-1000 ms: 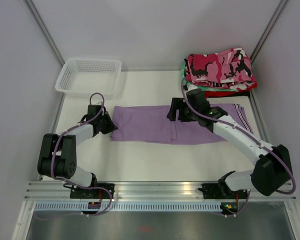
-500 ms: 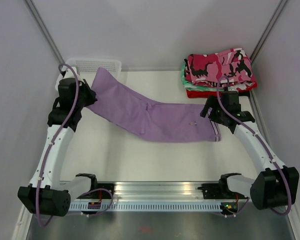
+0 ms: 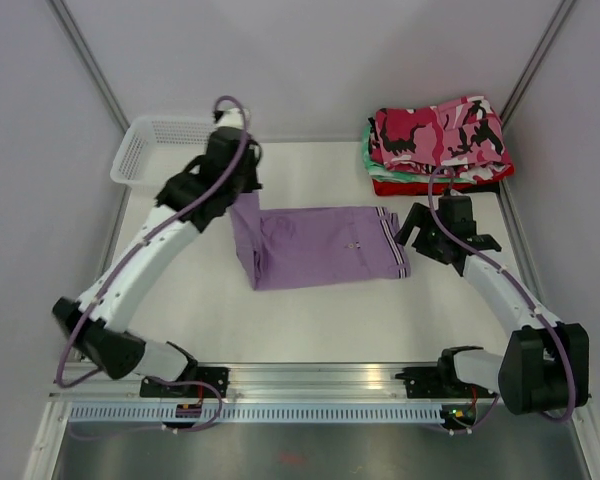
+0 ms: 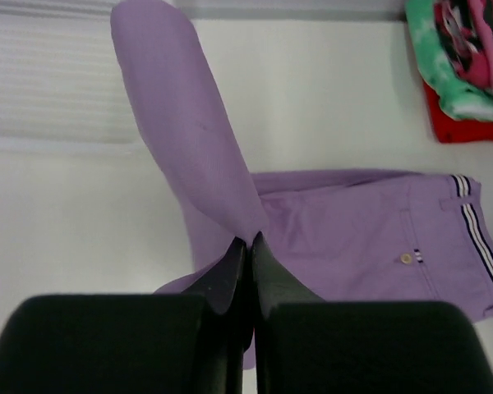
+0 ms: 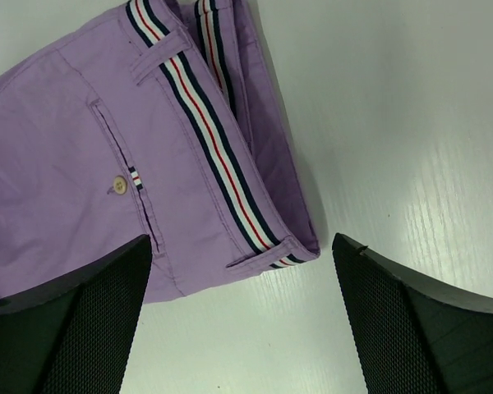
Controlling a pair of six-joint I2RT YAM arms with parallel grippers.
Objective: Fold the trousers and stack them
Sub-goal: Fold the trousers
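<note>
The lilac trousers (image 3: 320,247) lie in the middle of the table, striped waistband (image 5: 222,156) to the right. My left gripper (image 3: 242,190) is shut on their leg end (image 4: 189,148), lifted and carried over the left part of the garment. My right gripper (image 3: 427,243) hovers open just right of the waistband, nothing between its fingers (image 5: 90,320). The pink, white and black camouflage trousers (image 3: 442,133) lie folded on top of the pile at the back right.
A white basket (image 3: 150,150) stands at the back left, partly behind my left arm. Under the camouflage pair lie a green-and-white garment (image 3: 400,175) and a red one (image 3: 435,186). Walls close in the table on three sides.
My left gripper has swung the lilac leg from the far left toward the centre, doubling the trousers over. My right gripper has moved to the right and opened a little wider.
</note>
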